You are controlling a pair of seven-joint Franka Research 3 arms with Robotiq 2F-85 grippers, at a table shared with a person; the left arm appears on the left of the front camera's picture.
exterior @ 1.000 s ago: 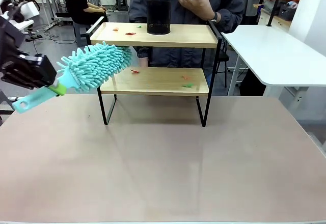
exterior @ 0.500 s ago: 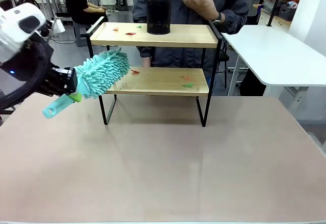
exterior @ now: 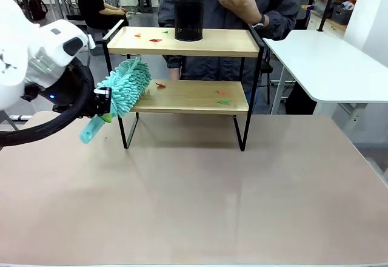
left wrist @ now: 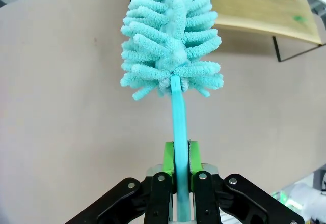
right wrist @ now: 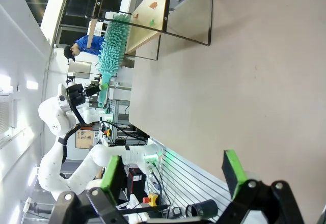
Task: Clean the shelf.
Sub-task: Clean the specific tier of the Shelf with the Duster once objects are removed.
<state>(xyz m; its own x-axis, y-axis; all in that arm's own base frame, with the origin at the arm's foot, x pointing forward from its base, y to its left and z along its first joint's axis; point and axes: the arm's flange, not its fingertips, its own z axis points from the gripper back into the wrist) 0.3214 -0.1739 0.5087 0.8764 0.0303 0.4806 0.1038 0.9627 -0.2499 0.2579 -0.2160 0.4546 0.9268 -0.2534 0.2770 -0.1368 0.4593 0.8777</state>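
Left gripper [exterior: 100, 108] sits at the table's left side, pads clamped on the thin teal handle of the duster [exterior: 125, 84] – I judge the grip is low on the handle so the fluffy head can reach in under the top board. The head is tilted up to the right and lies at the left end of the shelf [exterior: 182, 100], between its two boards. The shelf stands at the far middle of the tan table [exterior: 194, 194], just in front of a person. I read this as the start of a sweep along the lower board: a red scrap [exterior: 160, 85] lies just beside the head, and a green scrap [exterior: 224, 102] lies farther right. The top board carries a black mesh cup [exterior: 188, 18] and a few more scraps left of it. The person's hand [exterior: 239, 0] is raised above the shelf's right end, holding something pale, apart from the work. The front view cannot tell me whether the fibres touch the wood. The left wrist view shows the pads meeting the handle squarely, though the head's tip runs off the frame. The right wrist view gives the side-on line – duster head level with the gap between boards. Right gripper [right wrist: 173, 170]: fingers spread, nothing between them, well apart from the shelf.
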